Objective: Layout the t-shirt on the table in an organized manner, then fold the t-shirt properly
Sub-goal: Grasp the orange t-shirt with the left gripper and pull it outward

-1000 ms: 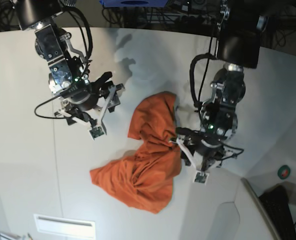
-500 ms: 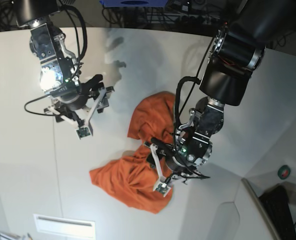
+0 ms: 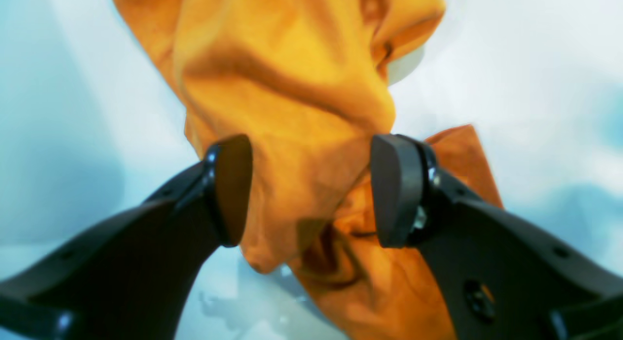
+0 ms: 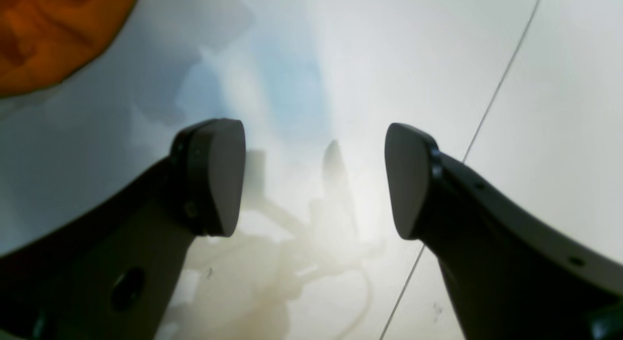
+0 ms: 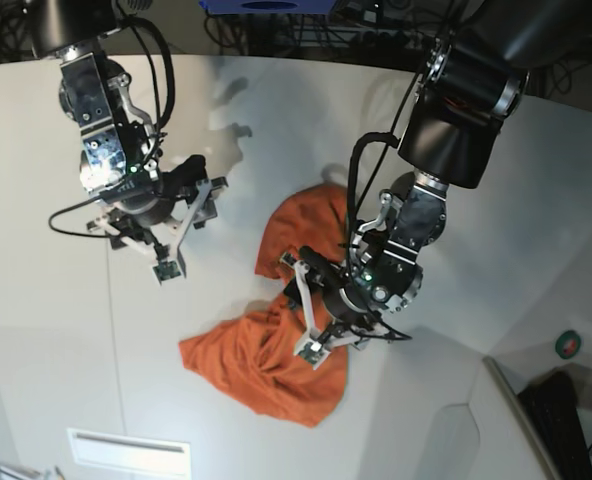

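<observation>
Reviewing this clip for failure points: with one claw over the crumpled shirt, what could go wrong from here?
1. The left claw straddles a thick bunched ridge of the t-shirt; closing may pinch several layers, so lifting drags a clump.
2. The right claw hangs open above bare table, so nothing pins the cloth, which may slide.

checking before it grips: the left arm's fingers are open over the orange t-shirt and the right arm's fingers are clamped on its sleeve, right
Not quite. The right gripper holds nothing: the right wrist view shows its fingers open over the bare table. The left gripper is indeed open over the t-shirt.
</observation>
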